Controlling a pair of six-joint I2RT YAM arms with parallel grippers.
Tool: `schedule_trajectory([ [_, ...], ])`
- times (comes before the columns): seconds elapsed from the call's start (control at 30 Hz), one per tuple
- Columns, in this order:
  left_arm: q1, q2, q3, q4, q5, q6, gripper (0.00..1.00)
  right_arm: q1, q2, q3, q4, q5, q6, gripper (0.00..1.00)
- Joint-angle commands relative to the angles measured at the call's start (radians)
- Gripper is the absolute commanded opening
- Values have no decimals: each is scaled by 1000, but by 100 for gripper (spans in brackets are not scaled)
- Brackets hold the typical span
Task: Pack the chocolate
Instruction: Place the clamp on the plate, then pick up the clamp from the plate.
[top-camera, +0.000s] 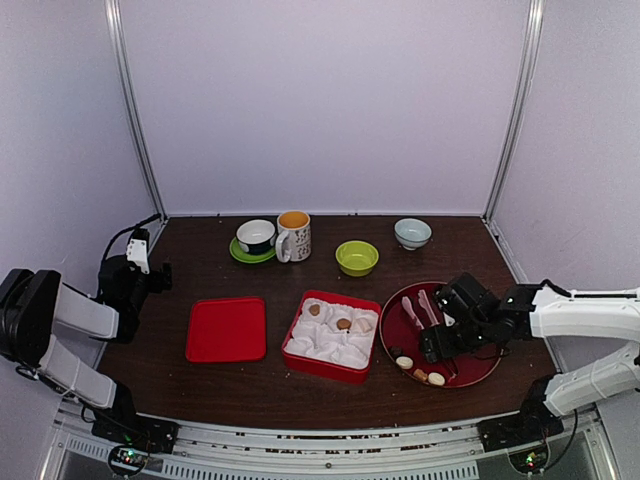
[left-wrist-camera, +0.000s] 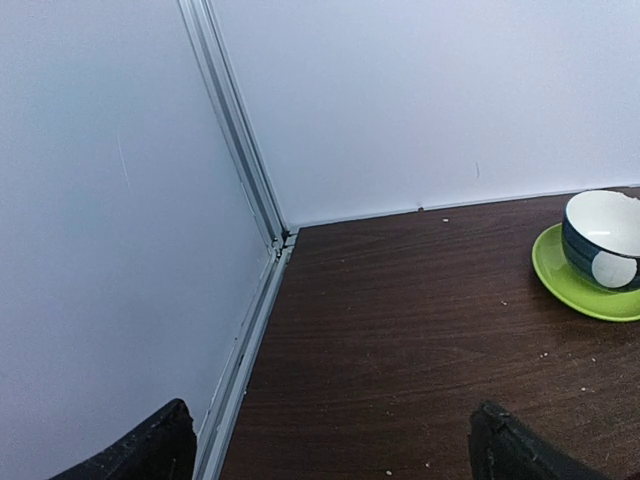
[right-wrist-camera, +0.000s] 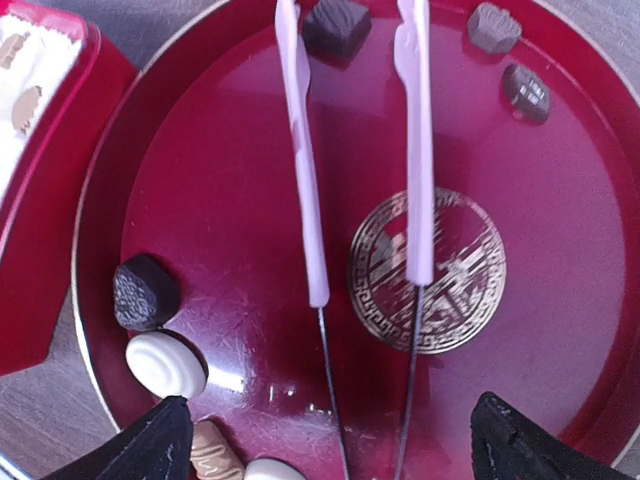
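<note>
The chocolate lies in two places. Several pieces rest on the red plate (right-wrist-camera: 230, 180): a dark one (right-wrist-camera: 145, 290), a white round one (right-wrist-camera: 165, 365), a tan one (right-wrist-camera: 215, 455) and dark ones at the far rim (right-wrist-camera: 337, 25). A few more sit in the white-lined red box (top-camera: 300, 362). My right gripper (right-wrist-camera: 330, 455) hovers open over the plate (top-camera: 480, 375). The pink-handled tongs (right-wrist-camera: 415, 150) lie between its fingers, untouched. My left gripper (left-wrist-camera: 330, 460) is open and empty by the left wall (top-camera: 135, 265).
The red lid (top-camera: 227, 328) lies left of the box. Along the back stand a cup on a green saucer (top-camera: 256, 238), a mug (top-camera: 294, 236), a green bowl (top-camera: 357, 257) and a pale bowl (top-camera: 412, 233). The cup and saucer (left-wrist-camera: 600, 240) are right of my left gripper.
</note>
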Motion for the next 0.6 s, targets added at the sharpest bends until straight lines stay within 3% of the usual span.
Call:
schedule_trajectory([
  [0.0, 9, 6, 11, 58, 8, -4, 98, 54, 0, -101, 175, 139, 167, 96],
  [0.13, 10, 6, 11, 57, 8, -4, 98, 64, 28, -144, 217, 202, 191, 92],
  [0.4, 9, 5, 11, 58, 8, -4, 98, 76, 76, -169, 307, 181, 185, 75],
  [0.57, 9, 6, 12, 57, 8, -4, 98, 94, 103, -193, 341, 186, 205, 69],
])
